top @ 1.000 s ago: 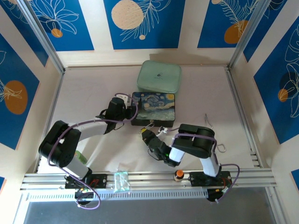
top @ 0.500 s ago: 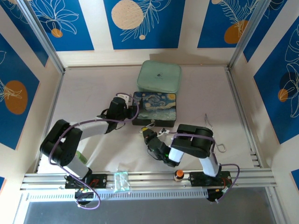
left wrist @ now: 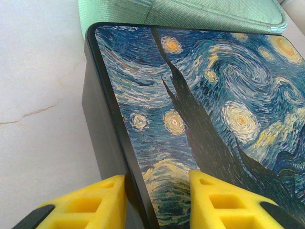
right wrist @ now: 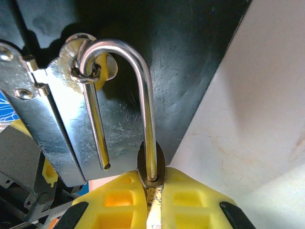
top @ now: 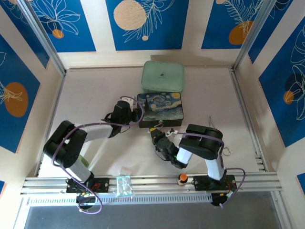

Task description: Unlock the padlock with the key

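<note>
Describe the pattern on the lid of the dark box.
The lid shows a swirling blue night sky with yellow stars; clearest in the left wrist view.

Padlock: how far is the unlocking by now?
Looks done: the shackle has its short leg out of the padlock body, so it appears unlocked. In hand: the right fingers pinch the padlock; the left fingers clamp the edge of the painted box. Left: the shackle hangs through the hasp ring and is not yet lifted off.

One camera looked down from behind the arms over the whole table (top: 95,90); both wrist cameras sat tight against its painted box (top: 159,109), the right at the padlock (right wrist: 148,119).
</note>
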Available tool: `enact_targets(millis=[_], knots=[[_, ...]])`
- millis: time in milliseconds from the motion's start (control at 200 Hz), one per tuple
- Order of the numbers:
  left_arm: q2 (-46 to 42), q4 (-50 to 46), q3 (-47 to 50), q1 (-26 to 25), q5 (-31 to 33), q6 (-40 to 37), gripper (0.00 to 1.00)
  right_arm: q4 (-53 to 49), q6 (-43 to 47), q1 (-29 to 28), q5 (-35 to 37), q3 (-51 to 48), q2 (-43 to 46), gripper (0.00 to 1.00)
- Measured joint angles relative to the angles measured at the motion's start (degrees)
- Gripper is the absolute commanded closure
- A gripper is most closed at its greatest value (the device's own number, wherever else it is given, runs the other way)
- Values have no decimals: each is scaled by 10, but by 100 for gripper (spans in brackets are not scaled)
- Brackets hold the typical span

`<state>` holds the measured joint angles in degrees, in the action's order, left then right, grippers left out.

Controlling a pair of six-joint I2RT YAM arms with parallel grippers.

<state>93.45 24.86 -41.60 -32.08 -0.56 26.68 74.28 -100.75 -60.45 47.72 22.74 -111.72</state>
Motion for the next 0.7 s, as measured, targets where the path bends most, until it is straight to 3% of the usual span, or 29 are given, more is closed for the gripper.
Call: enact_targets(millis=[175,375,700], knots=[[0,1,0,0,-1,0,65,-87,-28,2,-7,-4,58,95],[5,7,0,-3,-13,0,66,-38,-7,29,-42,-43,67,95],[-7,-3,-1,-4,-19,-3,63,-63,31,56,-75,-35,68,95]])
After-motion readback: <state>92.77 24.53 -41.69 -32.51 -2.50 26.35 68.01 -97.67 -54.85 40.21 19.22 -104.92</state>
